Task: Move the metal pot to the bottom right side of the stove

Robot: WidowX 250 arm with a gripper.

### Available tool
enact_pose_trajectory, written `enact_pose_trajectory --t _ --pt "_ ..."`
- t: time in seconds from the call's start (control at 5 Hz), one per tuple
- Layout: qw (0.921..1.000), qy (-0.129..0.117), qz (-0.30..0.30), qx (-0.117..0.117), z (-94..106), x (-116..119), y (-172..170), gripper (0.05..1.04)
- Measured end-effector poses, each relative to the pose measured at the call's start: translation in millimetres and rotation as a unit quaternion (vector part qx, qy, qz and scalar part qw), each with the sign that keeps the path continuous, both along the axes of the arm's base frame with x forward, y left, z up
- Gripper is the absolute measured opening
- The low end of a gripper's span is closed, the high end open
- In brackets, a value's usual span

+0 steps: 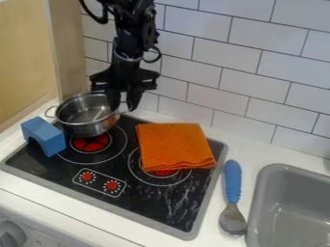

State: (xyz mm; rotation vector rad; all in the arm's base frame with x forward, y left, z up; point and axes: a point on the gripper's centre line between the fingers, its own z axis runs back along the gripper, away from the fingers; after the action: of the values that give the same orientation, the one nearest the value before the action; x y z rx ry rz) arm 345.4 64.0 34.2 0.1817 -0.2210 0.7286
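Note:
The black gripper [123,102] hangs at the right side of the metal pot [88,126], its fingers apart. One finger is over the pot's inside edge and the other is by the right loop handle, with the rim between them. The pot stands upright at the back left of the stove [174,205], partly over the rear left burner. Part of its right rim is hidden behind the gripper.
A blue arch block [44,136] is at the stove's left edge, close to the pot. An orange cloth [174,145] lies over the right burner. Right of the stove are a blue-handled spoon [232,193] and a grey sink [293,207]. A tiled wall rises behind.

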Motion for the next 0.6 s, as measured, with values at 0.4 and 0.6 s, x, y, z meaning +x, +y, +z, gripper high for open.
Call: enact_pose_trajectory --t 0.4,0.6 --pt "0.9991 -0.035 -0.021 0.011 30.6 5 -11 0.323" --pt "0.9971 -0.047 -0.056 0.020 43.3 -5 -32 0.322"
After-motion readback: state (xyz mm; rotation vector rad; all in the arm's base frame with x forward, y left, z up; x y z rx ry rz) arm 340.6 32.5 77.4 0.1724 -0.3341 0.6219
